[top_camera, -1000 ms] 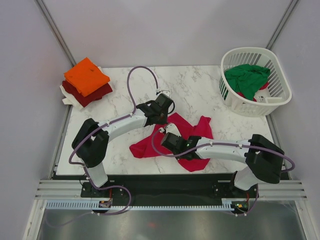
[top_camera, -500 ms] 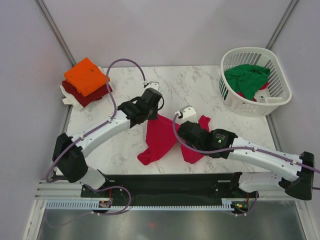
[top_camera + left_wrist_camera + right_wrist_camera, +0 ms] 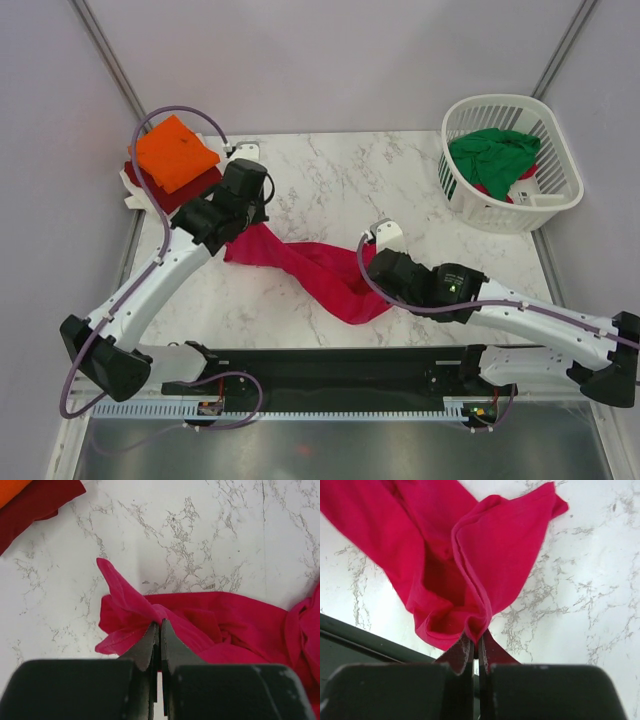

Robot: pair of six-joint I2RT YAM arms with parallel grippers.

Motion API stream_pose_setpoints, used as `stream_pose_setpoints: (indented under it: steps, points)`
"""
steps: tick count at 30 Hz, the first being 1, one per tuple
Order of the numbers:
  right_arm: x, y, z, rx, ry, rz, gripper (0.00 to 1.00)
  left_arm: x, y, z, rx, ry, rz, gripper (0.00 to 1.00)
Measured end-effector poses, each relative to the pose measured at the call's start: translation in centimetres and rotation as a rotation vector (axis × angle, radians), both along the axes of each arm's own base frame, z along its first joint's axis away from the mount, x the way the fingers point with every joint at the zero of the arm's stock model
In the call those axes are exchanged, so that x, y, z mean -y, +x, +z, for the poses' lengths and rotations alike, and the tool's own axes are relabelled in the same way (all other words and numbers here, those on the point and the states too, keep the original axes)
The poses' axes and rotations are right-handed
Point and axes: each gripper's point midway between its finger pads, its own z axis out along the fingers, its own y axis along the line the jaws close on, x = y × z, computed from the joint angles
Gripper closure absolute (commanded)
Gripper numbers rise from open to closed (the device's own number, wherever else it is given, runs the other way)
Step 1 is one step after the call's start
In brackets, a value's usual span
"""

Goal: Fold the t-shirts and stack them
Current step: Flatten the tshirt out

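Note:
The crimson-red t-shirt (image 3: 310,268) hangs stretched between my two grippers over the marble table (image 3: 400,180). My left gripper (image 3: 243,222) is shut on its left end; the left wrist view shows the cloth (image 3: 200,620) pinched at the fingertips (image 3: 159,625). My right gripper (image 3: 375,285) is shut on its right end, with the cloth (image 3: 485,555) bunched at the fingertips (image 3: 477,641). A folded stack with an orange t-shirt (image 3: 175,152) over a dark red t-shirt (image 3: 190,190) and a white one lies at the far left. A green t-shirt (image 3: 492,155) lies in the basket.
A white slatted basket (image 3: 560,190) stands at the far right corner. The table's near edge with a black rail (image 3: 330,360) runs just below the hanging cloth. Grey walls enclose the table.
My left gripper has moved left and back toward the folded stack, my right gripper slightly right and back. The red t-shirt has been pulled out from a crumpled heap into a long band.

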Motion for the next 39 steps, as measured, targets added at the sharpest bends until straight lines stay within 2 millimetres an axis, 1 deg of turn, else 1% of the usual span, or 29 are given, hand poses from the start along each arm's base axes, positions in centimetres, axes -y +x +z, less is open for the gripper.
stream_pose_setpoints:
  steps: [2, 4, 6, 7, 8, 10, 11, 12, 13, 14, 15, 16, 18, 20, 21, 23, 26, 28, 30, 32, 33, 36, 38, 39]
  points:
    - [0.3, 0.3, 0.6, 0.023, 0.006, -0.013, 1.00, -0.2, -0.5, 0.4, 0.000, 0.001, -0.004, 0.98]
    - [0.8, 0.9, 1.7, 0.065, 0.001, -0.043, 1.00, -0.5, -1.0, 1.3, 0.010, 0.003, -0.012, 0.98]
    - [1.0, 1.7, 4.0, 0.119, 0.018, -0.073, 1.00, -0.9, -1.6, 3.1, 0.040, -0.008, -0.028, 0.98]
    - [1.0, 2.2, 5.9, 0.158, 0.042, -0.092, 1.00, -1.0, -2.0, 4.6, 0.071, -0.025, -0.042, 0.98]
    - [1.1, 2.6, 7.9, 0.199, 0.072, -0.111, 1.00, -1.0, -2.5, 6.4, 0.110, -0.048, -0.063, 0.98]
    - [1.5, 3.4, 13.2, 0.299, 0.183, -0.159, 1.00, -1.3, -3.8, 10.8, 0.212, -0.106, -0.101, 0.98]
    - [2.3, 3.5, 15.9, 0.349, 0.249, -0.185, 1.00, -1.5, -4.8, 13.8, 0.282, -0.144, -0.128, 0.98]
    - [3.0, 3.5, 18.1, 0.389, 0.304, -0.205, 1.00, -1.9, -6.1, 16.8, 0.358, -0.184, -0.157, 0.98]
    - [4.5, 3.2, 20.8, 0.441, 0.376, -0.235, 1.00, -2.5, -7.7, 19.7, 0.438, -0.222, -0.186, 0.98]
    - [5.9, 2.9, 22.9, 0.481, 0.434, -0.261, 1.00, -3.0, -9.4, 22.3, 0.509, -0.255, -0.221, 0.98]
    - [7.2, 2.6, 24.4, 0.512, 0.476, -0.282, 1.00, -3.6, -10.9, 24.4, 0.573, -0.280, -0.252, 0.98]
    - [8.9, 2.1, 26.0, 0.549, 0.526, -0.311, 1.00, -4.1, -12.9, 26.5, 0.641, -0.306, -0.295, 0.98]
    - [11.7, 1.2, 28.1, 0.600, 0.598, -0.352, 1.00, -5.1, -17.0, 29.8, 0.766, -0.343, -0.391, 0.97]
    - [14.2, 0.4, 29.3, 0.638, 0.656, -0.382, 1.00, -5.6, -20.4, 31.8, 0.860, -0.361, -0.483, 0.97]
    - [14.8, 0.1, 29.6, 0.646, 0.671, -0.386, 1.00, -5.8, -22.1, 32.5, 0.904, -0.363, -0.531, 0.97]
    - [16.3, -0.6, 29.8, 0.662, 0.713, -0.391, 1.00, -6.0, -24.4, 32.9, 0.958, -0.348, -0.601, 0.97]
    - [17.6, -1.4, 29.6, 0.682, 0.752, -0.384, 1.00, -5.9, -26.4, 33.0, 1.004, -0.312, -0.656, 0.98]
    - [18.3, -1.4, 29.9, 0.697, 0.744, -0.394, 1.00, -5.6, -26.8, 33.1, 1.021, -0.286, -0.673, 0.98]
    - [18.4, -0.9, 30.6, 0.713, 0.707, -0.430, 1.00, -5.1, -26.3, 33.1, 1.017, -0.263, -0.682, 0.98]
    - [17.6, 0.0, 31.1, 0.723, 0.650, -0.468, 1.00, -4.3, -24.9, 33.1, 0.996, -0.244, -0.693, 0.98]
    - [16.8, 0.7, 31.3, 0.730, 0.609, -0.483, 1.00, -3.9, -24.0, 33.1, 0.984, -0.238, -0.694, 0.98]
    - [13.6, 3.0, 32.0, 0.757, 0.483, -0.506, 1.00, -1.9, -19.3, 32.9, 0.927, -0.204, -0.696, 0.98]
    - [10.9, 4.9, 32.3, 0.775, 0.397, -0.511, 1.00, 0.0, -14.7, 32.5, 0.862, -0.172, -0.696, 0.98]
    - [10.2, 5.6, 32.6, 0.784, 0.375, -0.519, 1.00, 0.8, -12.6, 32.6, 0.845, -0.160, -0.693, 0.98]
